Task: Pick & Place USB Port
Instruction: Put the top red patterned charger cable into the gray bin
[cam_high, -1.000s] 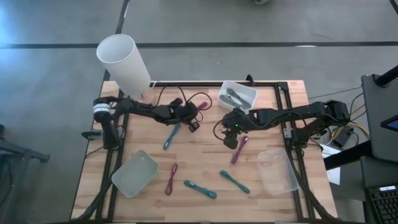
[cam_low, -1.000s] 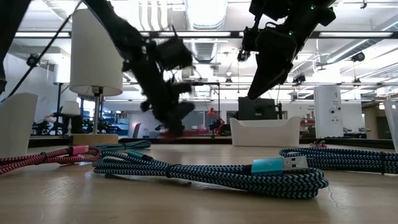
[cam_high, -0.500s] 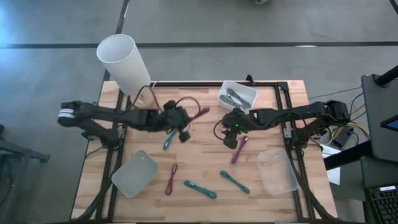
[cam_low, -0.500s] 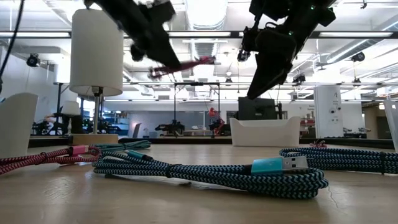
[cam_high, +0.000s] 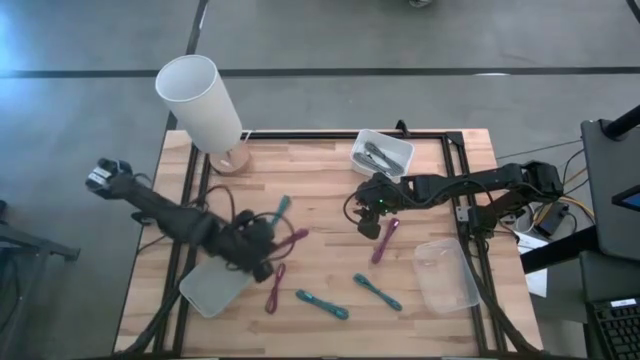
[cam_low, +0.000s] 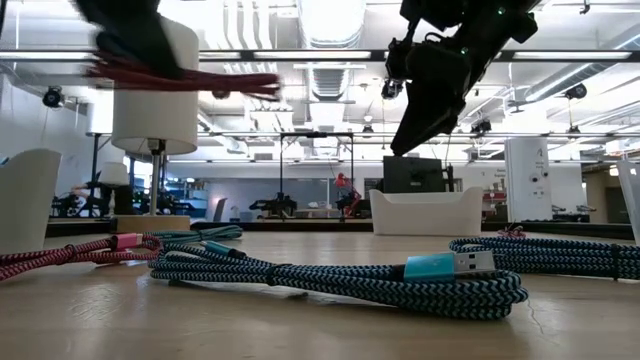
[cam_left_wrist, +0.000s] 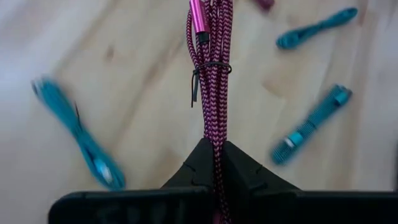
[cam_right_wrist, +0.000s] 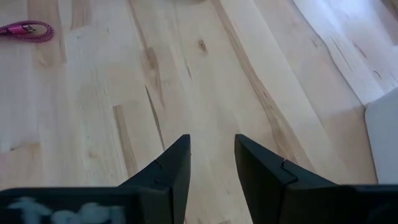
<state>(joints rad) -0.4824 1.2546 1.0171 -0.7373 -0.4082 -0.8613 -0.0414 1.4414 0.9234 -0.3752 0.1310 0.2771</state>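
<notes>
The left pincer is seen lower left of centre in the high view, clenched on a bundled magenta USB cable; in the left wrist view the bundle is pinched between the two dark fingers, tied with a thin black band, its plug pointing away from the camera. The bundle is held above the wooden surface, next to the pale tray at lower left. The right pincer is noted just right of centre in the high view, fingers parted a moderate gap and holding nothing, above bare wood. Cables counted in the high view: three teal bundles, three magenta including the held one. One white cylinder at upper left, one white bin at upper centre, one clear container at lower right. No legible writing or labels are made out.
</notes>
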